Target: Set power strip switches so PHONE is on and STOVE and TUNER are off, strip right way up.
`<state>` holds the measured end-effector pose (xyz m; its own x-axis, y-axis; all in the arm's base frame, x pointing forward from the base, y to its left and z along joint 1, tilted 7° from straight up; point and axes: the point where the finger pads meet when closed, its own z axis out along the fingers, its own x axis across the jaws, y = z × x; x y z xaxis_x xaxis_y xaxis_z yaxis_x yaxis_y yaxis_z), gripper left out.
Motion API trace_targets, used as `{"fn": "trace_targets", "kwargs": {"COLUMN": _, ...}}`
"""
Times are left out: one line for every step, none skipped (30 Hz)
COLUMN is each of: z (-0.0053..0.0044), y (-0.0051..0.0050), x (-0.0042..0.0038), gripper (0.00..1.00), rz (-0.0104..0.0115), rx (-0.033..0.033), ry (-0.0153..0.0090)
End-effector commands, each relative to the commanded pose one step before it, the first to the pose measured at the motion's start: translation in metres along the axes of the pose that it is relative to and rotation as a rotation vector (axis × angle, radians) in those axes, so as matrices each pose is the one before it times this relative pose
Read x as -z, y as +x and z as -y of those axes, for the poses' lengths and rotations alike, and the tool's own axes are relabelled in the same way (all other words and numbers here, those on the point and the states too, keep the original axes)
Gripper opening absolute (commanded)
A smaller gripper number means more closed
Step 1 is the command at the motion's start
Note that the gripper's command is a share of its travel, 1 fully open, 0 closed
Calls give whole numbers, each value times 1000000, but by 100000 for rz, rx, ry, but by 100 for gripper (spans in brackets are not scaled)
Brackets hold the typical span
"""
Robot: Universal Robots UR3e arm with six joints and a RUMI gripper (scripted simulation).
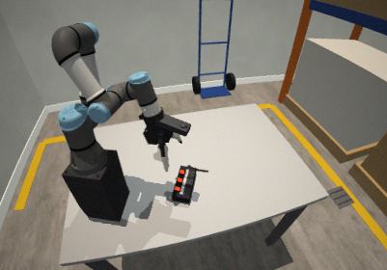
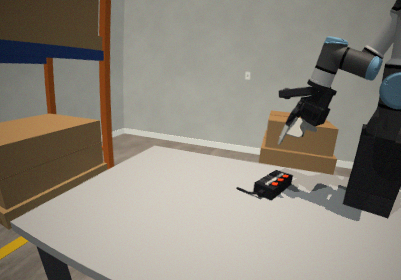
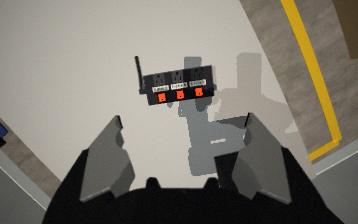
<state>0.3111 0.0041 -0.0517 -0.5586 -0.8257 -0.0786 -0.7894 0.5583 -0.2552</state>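
A black power strip (image 1: 184,184) (image 2: 272,186) (image 3: 177,85) lies flat on the white table (image 1: 247,145) (image 2: 166,220), right way up, with three sockets, three white labels and three red switches in a row. The labels are too small to read. A short black cord stub sticks out of one end. My gripper (image 1: 163,150) (image 2: 289,131) (image 3: 182,115) is open and empty. It hangs tilted in the air well above the table, a little behind the strip toward the arm's base.
The arm's black pedestal (image 1: 98,185) (image 2: 381,170) stands on the table beside the strip. A blue hand truck (image 1: 213,48) leans on the back wall. Shelving with cardboard boxes (image 1: 358,92) (image 2: 31,145) stands beside the table. Yellow floor tape (image 1: 315,154) runs around it.
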Motion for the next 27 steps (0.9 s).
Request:
{"fn": "trace_targets", "kwargs": {"z": 766, "y": -139, "x": 310, "gripper": 100, "rz": 38, "rx": -3, "ry": 193}}
{"fn": "trace_targets", "kwargs": {"z": 0, "y": 0, "x": 0, "gripper": 100, "rz": 0, "rx": 0, "ry": 0}}
{"fn": "trace_targets", "kwargs": {"z": 0, "y": 0, "x": 0, "gripper": 100, "rz": 0, "rx": 0, "ry": 0}}
{"fn": "trace_targets", "kwargs": {"z": 0, "y": 0, "x": 0, "gripper": 100, "rz": 0, "rx": 0, "ry": 0}}
{"fn": "trace_targets", "kwargs": {"z": 0, "y": 0, "x": 0, "gripper": 100, "rz": 0, "rx": 0, "ry": 0}}
{"fn": "trace_targets", "kwargs": {"z": 0, "y": 0, "x": 0, "gripper": 100, "rz": 0, "rx": 0, "ry": 0}}
{"fn": "trace_targets", "kwargs": {"z": 0, "y": 0, "x": 0, "gripper": 100, "rz": 0, "rx": 0, "ry": 0}}
{"fn": "trace_targets", "kwargs": {"z": 0, "y": 0, "x": 0, "gripper": 100, "rz": 0, "rx": 0, "ry": 0}}
{"fn": "trace_targets", "kwargs": {"z": 0, "y": 0, "x": 0, "gripper": 100, "rz": 0, "rx": 0, "ry": 0}}
{"fn": "trace_targets", "kwargs": {"z": 0, "y": 0, "x": 0, "gripper": 100, "rz": 0, "rx": 0, "ry": 0}}
{"fn": "trace_targets", "kwargs": {"z": 0, "y": 0, "x": 0, "gripper": 100, "rz": 0, "rx": 0, "ry": 0}}
{"fn": "trace_targets", "kwargs": {"z": 0, "y": 0, "x": 0, "gripper": 100, "rz": 0, "rx": 0, "ry": 0}}
{"fn": "trace_targets", "kwargs": {"z": 0, "y": 0, "x": 0, "gripper": 100, "rz": 0, "rx": 0, "ry": 0}}
{"fn": "trace_targets", "kwargs": {"z": 0, "y": 0, "x": 0, "gripper": 100, "rz": 0, "rx": 0, "ry": 0}}
{"fn": "trace_targets", "kwargs": {"z": 0, "y": 0, "x": 0, "gripper": 100, "rz": 0, "rx": 0, "ry": 0}}
{"fn": "trace_targets", "kwargs": {"z": 0, "y": 0, "x": 0, "gripper": 100, "rz": 0, "rx": 0, "ry": 0}}
{"fn": "trace_targets", "kwargs": {"z": 0, "y": 0, "x": 0, "gripper": 100, "rz": 0, "rx": 0, "ry": 0}}
{"fn": "trace_targets", "kwargs": {"z": 0, "y": 0, "x": 0, "gripper": 100, "rz": 0, "rx": 0, "ry": 0}}
{"fn": "trace_targets", "kwargs": {"z": 0, "y": 0, "x": 0, "gripper": 100, "rz": 0, "rx": 0, "ry": 0}}
{"fn": "trace_targets", "kwargs": {"z": 10, "y": -4, "x": -6, "gripper": 100, "rz": 0, "rx": 8, "ry": -4}}
{"fn": "trace_targets", "kwargs": {"z": 65, "y": -23, "x": -39, "gripper": 100, "rz": 1, "rx": 57, "ry": -29}}
{"fn": "trace_targets", "kwargs": {"z": 167, "y": -60, "x": -101, "gripper": 100, "rz": 3, "rx": 147, "ry": -75}}
{"fn": "trace_targets", "kwargs": {"z": 308, "y": -110, "x": -187, "gripper": 100, "rz": 7, "rx": 271, "ry": -138}}
{"fn": "trace_targets", "kwargs": {"z": 0, "y": 0, "x": 0, "gripper": 100, "rz": 0, "rx": 0, "ry": 0}}
{"fn": "trace_targets", "kwargs": {"z": 0, "y": 0, "x": 0, "gripper": 100, "rz": 0, "rx": 0, "ry": 0}}
{"fn": "trace_targets", "kwargs": {"z": 481, "y": -170, "x": -290, "gripper": 100, "rz": 11, "rx": 422, "ry": -216}}
{"fn": "trace_targets", "kwargs": {"z": 678, "y": -236, "x": -406, "gripper": 100, "rz": 18, "rx": 595, "ry": -304}}
